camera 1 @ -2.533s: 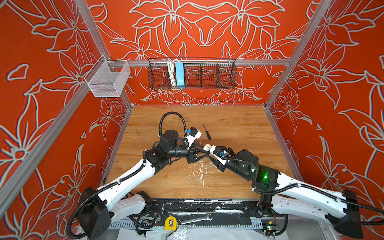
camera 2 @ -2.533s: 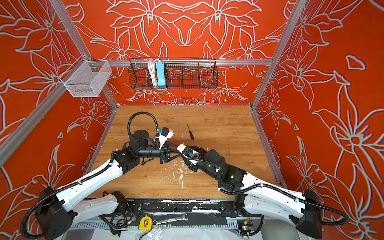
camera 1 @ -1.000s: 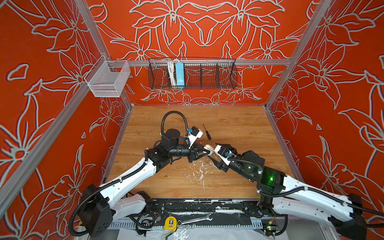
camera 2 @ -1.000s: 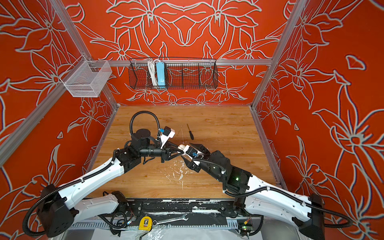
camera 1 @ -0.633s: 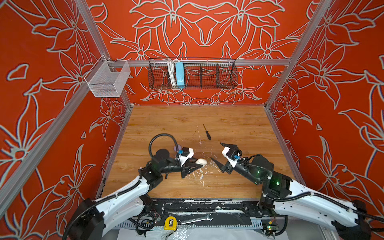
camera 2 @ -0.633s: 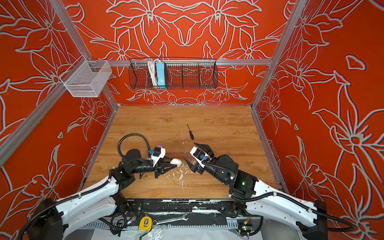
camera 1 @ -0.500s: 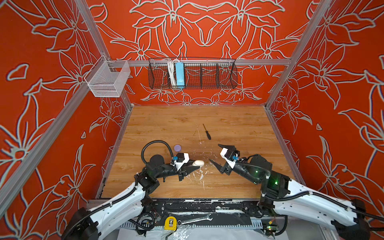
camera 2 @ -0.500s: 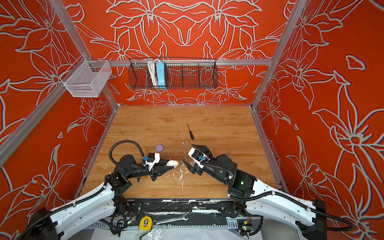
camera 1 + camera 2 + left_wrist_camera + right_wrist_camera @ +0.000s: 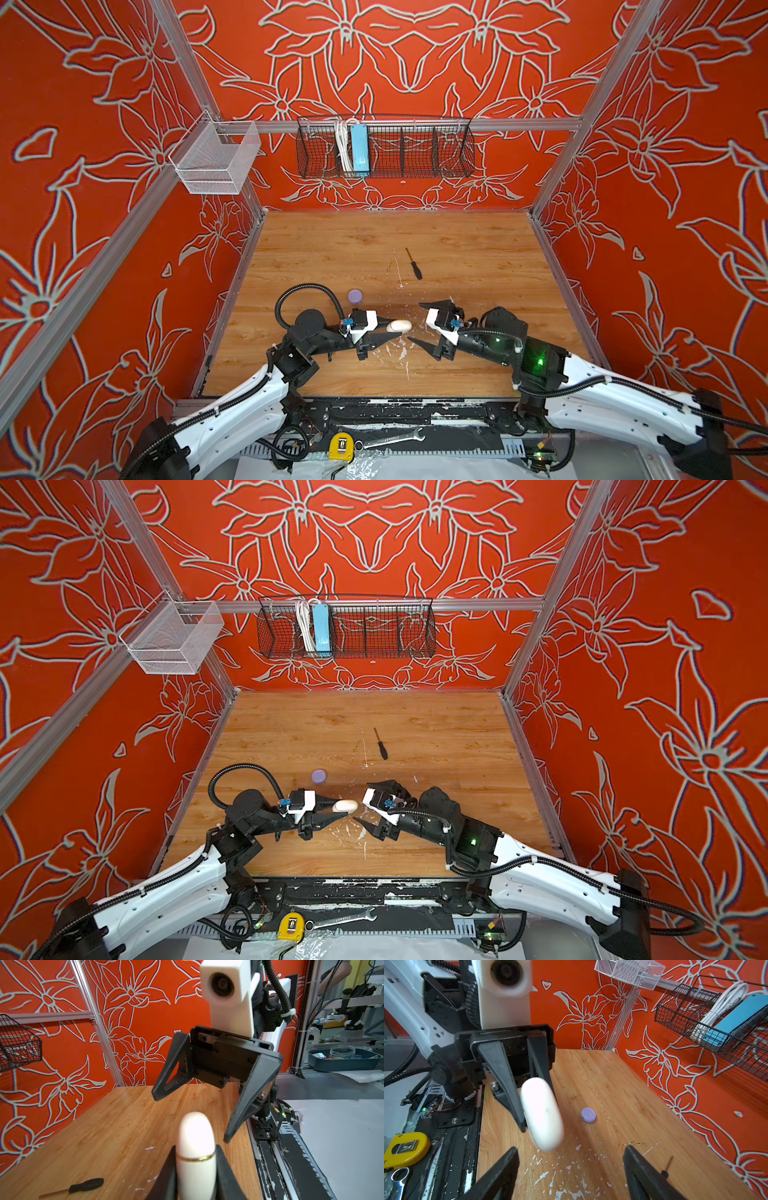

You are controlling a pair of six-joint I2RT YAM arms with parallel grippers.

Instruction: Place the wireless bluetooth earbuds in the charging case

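My left gripper (image 9: 390,329) is clamped almost fully closed on the cream-white charging case (image 9: 401,326). Its two black fingers pinch the case's flat sides near one end, and the rounded other end sticks out past my fingertips. In the left wrist view the case (image 9: 195,1132) stands between the fingers with its thin gold seam line closed all the way round. It hangs clear of the tabletop (image 9: 332,249), not resting on it.

My right gripper (image 9: 414,322) points straight at the left one, tip to tip. Its fingers are spread wide and hold nothing. In the right wrist view the two fingertips frame bare, paint-flecked wood (image 9: 570,1148), and the case (image 9: 542,1113) sits just ahead of them, near their mouth but apart from both.

A lavender case (image 9: 355,296), round and shut, lies flat on the tabletop just beyond my left gripper, on the side toward the back wall and close to its wrist camera housing. It touches neither gripper. In both top views it shows plainly (image 9: 319,776). From my right gripper it lies ahead, past the held case (image 9: 588,1115).

A small black-handled screwdriver (image 9: 414,264) lies farther out, beyond my right gripper's fingertips toward the back wall and well apart from both grippers.

I cannot tell where the earbuds are, as both cases show only closed shells.
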